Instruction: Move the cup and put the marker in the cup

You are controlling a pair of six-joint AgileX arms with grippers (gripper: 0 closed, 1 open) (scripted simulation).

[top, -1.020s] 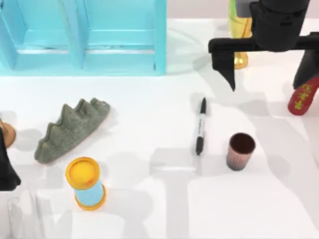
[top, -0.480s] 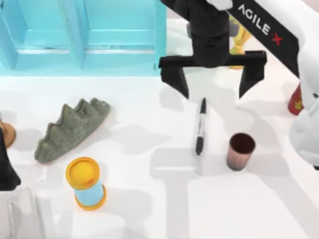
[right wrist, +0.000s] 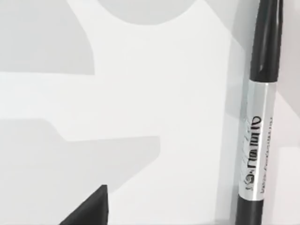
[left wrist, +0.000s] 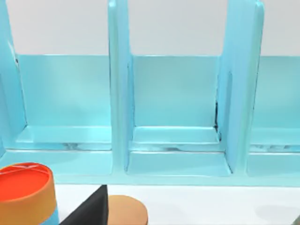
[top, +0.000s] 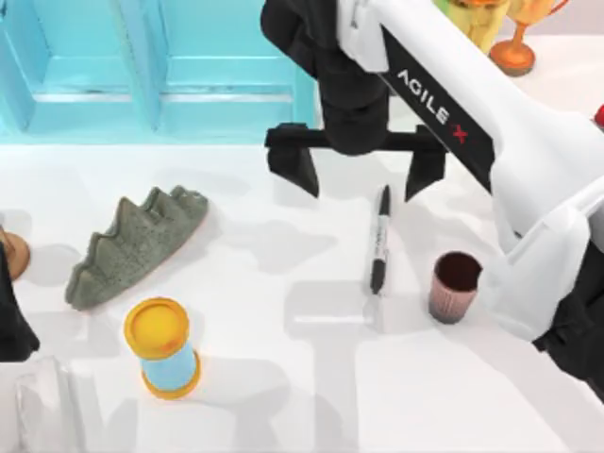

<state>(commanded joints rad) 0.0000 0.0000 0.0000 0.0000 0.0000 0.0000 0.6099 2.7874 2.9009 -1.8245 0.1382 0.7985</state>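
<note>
The right gripper [top: 360, 176], black and two-fingered, is held above the white table [top: 283, 396] near its far edge, with its fingers spread wide apart and nothing between them. One fingertip [top: 309, 178] is seen on the left of the slim black marker with a white label band [top: 378, 240], and the other is placed just to the right of the marker's far end. The marker is laid flat on the table, roughly at its middle, running from far to near; its printed band [right wrist: 253, 154] is seen close up in the right wrist view. The small pinkish-brown ribbed cup with a dark inside [top: 456, 286] is stood upright just to the right of the marker's near end, apart from it. A turquoise shelf unit [top: 160, 66] is set along the far edge at the left. A grey-green spiked slab [top: 135, 243] and a blue cylinder with yellow-orange ends [top: 163, 347] are placed towards the left side. The left gripper [top: 11, 321] is parked at the left edge of the table; whether it is open or closed cannot be told.
</note>
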